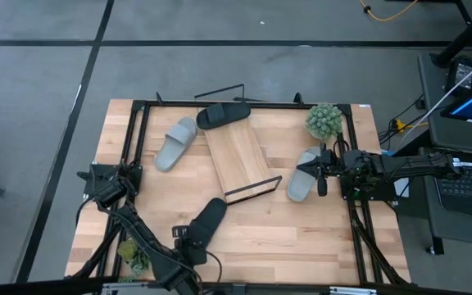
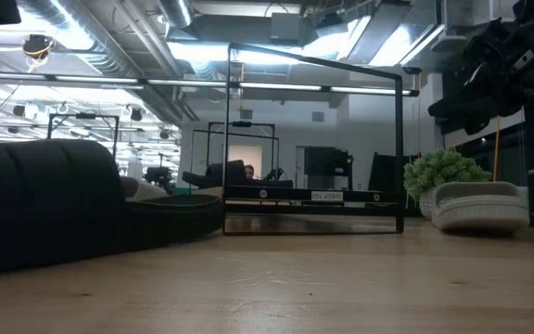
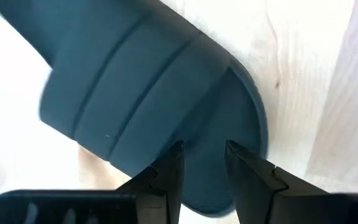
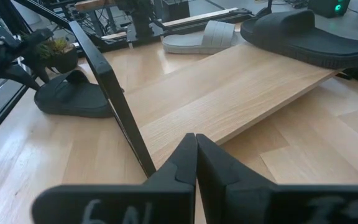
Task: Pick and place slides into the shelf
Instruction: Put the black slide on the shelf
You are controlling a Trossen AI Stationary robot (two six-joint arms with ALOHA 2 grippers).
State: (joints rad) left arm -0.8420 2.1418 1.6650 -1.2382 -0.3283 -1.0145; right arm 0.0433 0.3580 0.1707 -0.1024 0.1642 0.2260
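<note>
four slides counted: two black, two grey. black slide one (image 1: 223, 115) lying across the far end of the shelf (image 1: 238, 156), partly on the board. black slide two (image 1: 206, 220) on the table (image 1: 301, 229) near the front edge, left gripper (image 1: 188, 235) at its end, fingers (image 3: 166, 177) partly apart and above the slide, not clamped. grey slide one (image 1: 175, 142) on the table left of the shelf. grey slide two (image 1: 303, 174) right of the shelf, beside the right gripper (image 1: 321, 172), fingers pressed together, holding nothing. two potted plants: one (image 1: 324, 120) at the far right, one (image 1: 131, 252) at the near left.
</note>
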